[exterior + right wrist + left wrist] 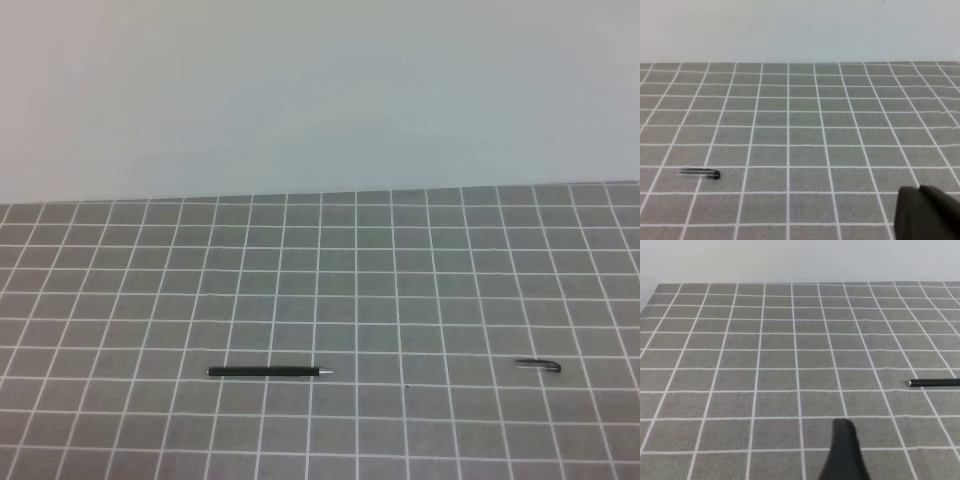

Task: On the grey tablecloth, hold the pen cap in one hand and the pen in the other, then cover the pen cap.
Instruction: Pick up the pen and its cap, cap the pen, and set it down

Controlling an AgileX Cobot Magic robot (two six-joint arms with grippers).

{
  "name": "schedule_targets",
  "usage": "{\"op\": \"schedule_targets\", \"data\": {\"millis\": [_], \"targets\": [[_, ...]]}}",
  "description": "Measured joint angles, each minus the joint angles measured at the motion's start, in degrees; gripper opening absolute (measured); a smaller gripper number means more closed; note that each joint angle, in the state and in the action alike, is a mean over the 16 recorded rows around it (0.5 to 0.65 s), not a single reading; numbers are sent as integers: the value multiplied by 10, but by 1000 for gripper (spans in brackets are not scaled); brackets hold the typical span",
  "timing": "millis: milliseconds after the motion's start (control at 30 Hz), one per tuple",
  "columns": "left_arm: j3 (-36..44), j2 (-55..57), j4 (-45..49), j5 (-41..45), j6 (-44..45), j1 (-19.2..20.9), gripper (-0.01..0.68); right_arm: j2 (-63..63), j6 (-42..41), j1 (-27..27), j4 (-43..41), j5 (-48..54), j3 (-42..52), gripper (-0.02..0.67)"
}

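Observation:
The pen [268, 372] lies flat on the grey tablecloth [320, 290] at front left, its silvery tip pointing right. In the left wrist view only one end of the pen [935, 383] shows, at the right edge. The pen cap [538, 365] lies by itself at front right, and in the right wrist view the pen cap [701, 173] is at lower left. Neither arm shows in the exterior view. One dark finger [842, 452] of my left gripper rises from the bottom edge, well left of the pen, holding nothing. My right gripper [920, 202] is a shut dark block at bottom right, far from the cap.
A plain pale wall [320, 90] rises behind the cloth's far edge. White grid lines cover the whole cloth. A wide stretch of cloth, about several squares, separates pen and cap.

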Motion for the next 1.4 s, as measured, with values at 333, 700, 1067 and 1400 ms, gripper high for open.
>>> {"op": "schedule_targets", "data": {"millis": [333,700,1067,1400], "targets": [[0,0,0,0,0,0,468,0,0,0,0,0,0,-3],[0,0,0,0,0,0,468,0,0,0,0,0,0,-3],[0,0,0,-35,0,0,468,0,-3,0,0,-1,0,-3],[0,0,0,-192,0,0,468,0,-11,0,0,-4,0,-3]]}}
